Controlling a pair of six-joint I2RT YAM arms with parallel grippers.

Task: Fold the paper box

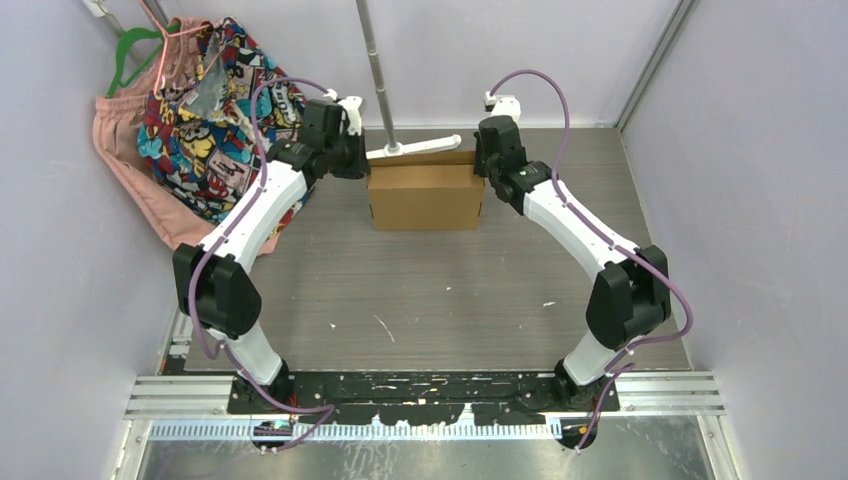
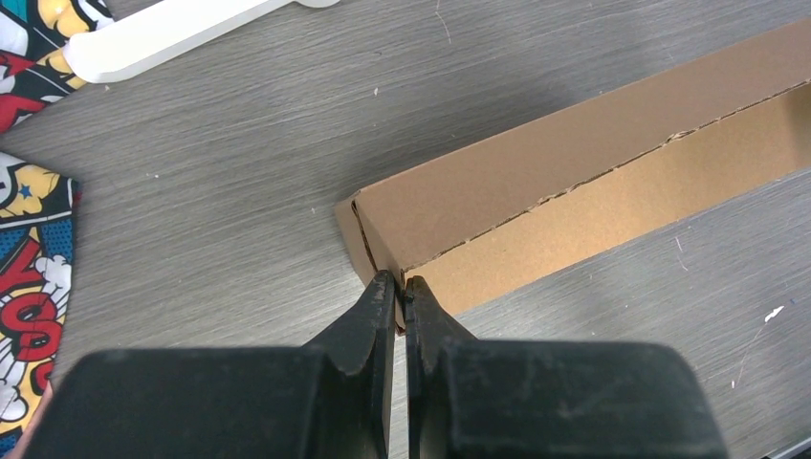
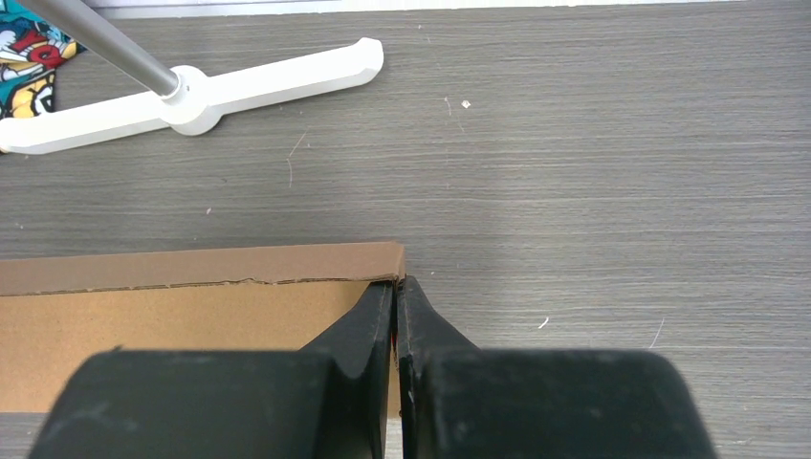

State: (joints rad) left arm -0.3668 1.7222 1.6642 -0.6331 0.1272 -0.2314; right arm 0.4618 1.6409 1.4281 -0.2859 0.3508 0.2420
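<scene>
paper box (image 1: 425,195) | left gripper (image 2: 400,287), right gripper (image 3: 396,292): each pinched a box corner between its jaws (thin wall) | handling: both ends needed even, gentle pressure

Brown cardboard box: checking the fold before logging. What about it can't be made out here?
Left wrist: its far end, cut off by right frame edge.
Both wrists: whether shut jaws pinch cardboard; tips hide it.
</scene>
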